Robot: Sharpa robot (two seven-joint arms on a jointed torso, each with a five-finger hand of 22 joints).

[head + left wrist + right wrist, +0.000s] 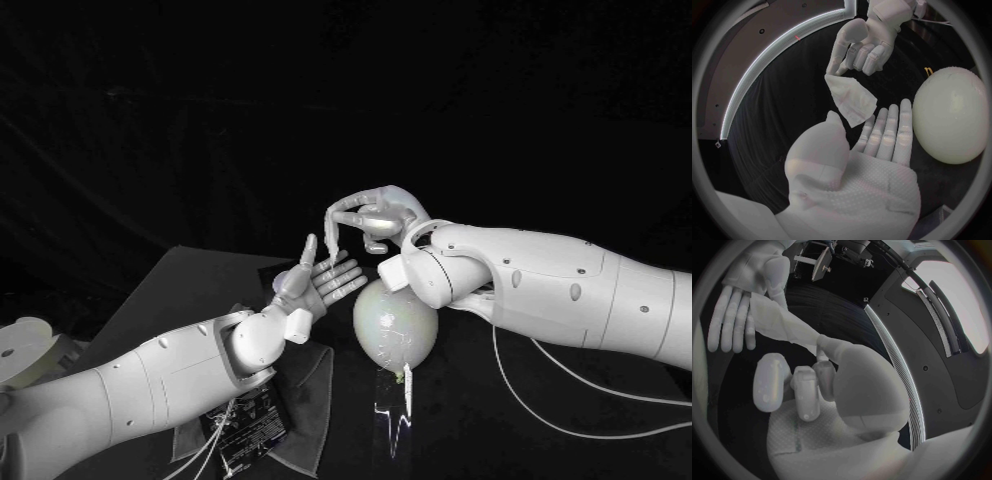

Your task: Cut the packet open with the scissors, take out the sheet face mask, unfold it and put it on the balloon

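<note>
Right hand (862, 45) pinches folded sheet face mask (851, 100) aloft near balloon (951, 122); left hand (873, 170) flat-open, empty, close by hanging edge, likely ready to help unfolding

Black table (173, 275) ran under the scene. A white spool-like roll (25, 350) sat at its far left edge, partly cut off. A dark grey cloth (312, 395) lay flat front-left. Thin white cables (565, 400) trailed across the right side.
</note>
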